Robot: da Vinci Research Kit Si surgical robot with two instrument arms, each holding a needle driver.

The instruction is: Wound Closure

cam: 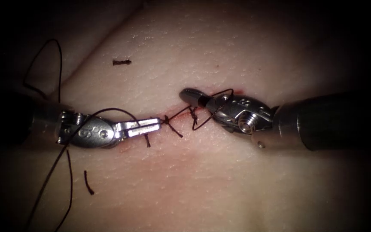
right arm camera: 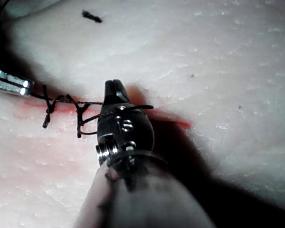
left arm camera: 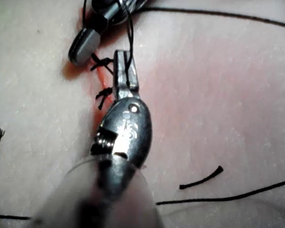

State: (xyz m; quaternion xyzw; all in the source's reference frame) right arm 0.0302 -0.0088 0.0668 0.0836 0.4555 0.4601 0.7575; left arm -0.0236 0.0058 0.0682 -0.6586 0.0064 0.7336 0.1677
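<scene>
Your left tool (cam: 153,125) has its jaws closed on the thread (cam: 174,115) right at the cut (cam: 168,118), with the tips next to a small knot (cam: 167,120). In the left wrist view, the same jaws (left arm camera: 125,71) lie flat along the red line of the cut and the dark thread runs between them. From this grip, the thread goes taut to the right, across the cut, towards your right tool (cam: 190,96).

Your right tool has its jaws pressed together, with the tips resting on the tissue (cam: 245,180) just above the cut. A loop of thread is wrapped around the body of this tool behind the jaws; you see it also in the right wrist view, where it crosses the tool (right arm camera: 115,90) near the wrist. Whether these jaws pinch any thread, I cannot tell. The needle I cannot find in these views.

Along the cut there are tied stitches with short dark tails (right arm camera: 47,114) that stand up from the tissue, and some red fluid (right arm camera: 33,108) colours the line. A long free strand of thread (cam: 48,64) curls over your left tool's shaft and hangs down on the left side. Cut ends of thread (cam: 121,62) lie loose on the tissue, one above the cut and one (cam: 88,182) below your left tool.
</scene>
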